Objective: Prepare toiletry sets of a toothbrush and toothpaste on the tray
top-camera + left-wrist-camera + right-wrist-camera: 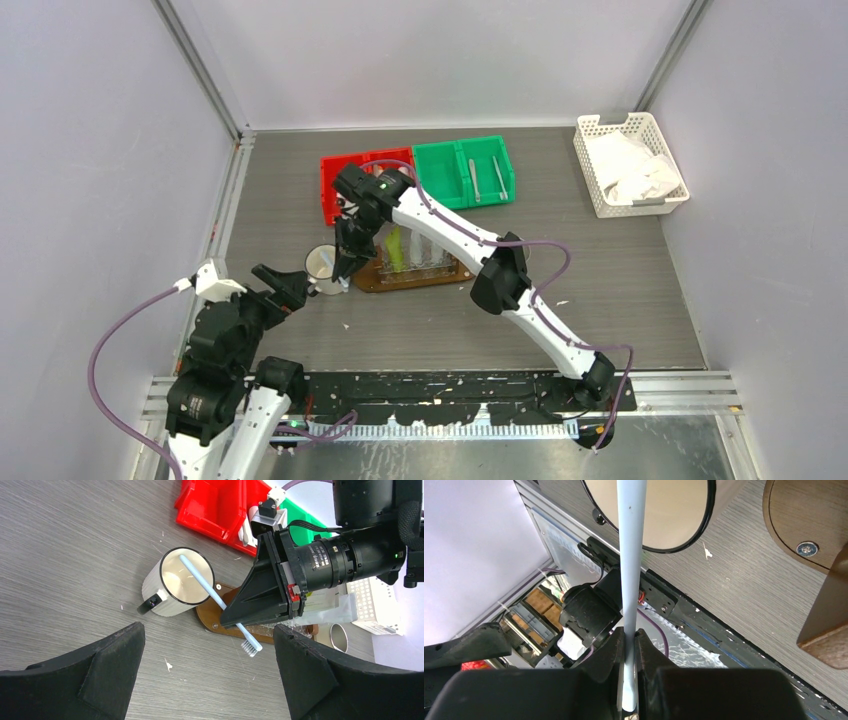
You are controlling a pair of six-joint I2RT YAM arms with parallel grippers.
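My right gripper (347, 262) is shut on a slim pale blue toothbrush (212, 592). The brush slants with its handle end inside a white cup (175, 582) and its bristle head (251, 648) sticking out behind the jaws, above the table. In the right wrist view the toothbrush (630, 555) runs from the shut right gripper (629, 642) up into the cup's mouth (674, 510). The brown tray (385, 281) lies just right of the cup, with a yellow-green toothpaste tube (397, 248) standing on it. My left gripper (207, 675) is open and empty, near the cup's left side.
A red bin (340, 185) and a green bin (440, 165) holding slim silver sticks (475, 180) stand behind the tray. A white basket (600, 150) with white packets sits at the back right. A metal cup (340, 637) stands beyond the tray.
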